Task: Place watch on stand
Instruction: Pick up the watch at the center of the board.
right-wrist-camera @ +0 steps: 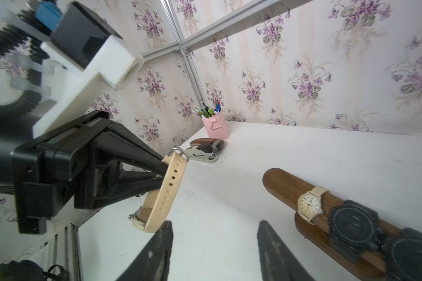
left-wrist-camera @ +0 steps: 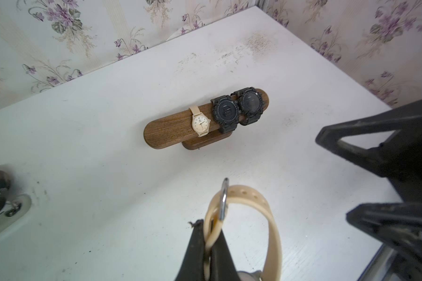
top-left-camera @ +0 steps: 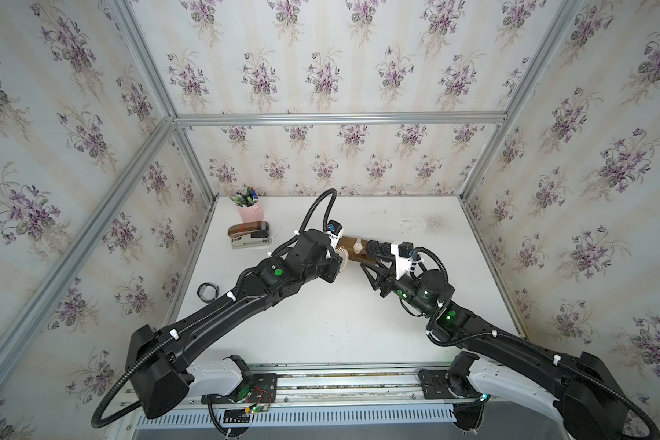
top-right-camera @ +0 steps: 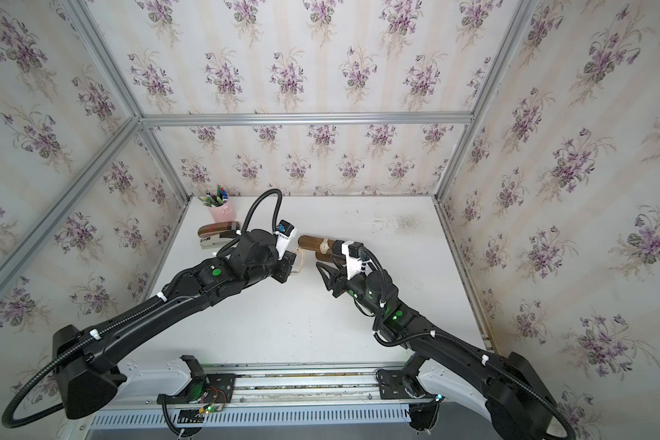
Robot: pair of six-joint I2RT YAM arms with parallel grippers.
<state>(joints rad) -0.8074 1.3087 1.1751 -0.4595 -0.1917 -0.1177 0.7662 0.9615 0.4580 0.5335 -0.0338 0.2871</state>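
Watch [left-wrist-camera: 273,233] hangs by its strap, clamped in left pincer [left-wrist-camera: 211,234] just off the stand's [left-wrist-camera: 166,129] bare end, seemingly ready to slide on; right pincer [right-wrist-camera: 213,228] gapes empty beside the stand.

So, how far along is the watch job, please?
Done: three watches sit on the stand. In hand: the left hand grips a beige watch; the right hand is open. Left: threading it on; a black watch lies on the table.
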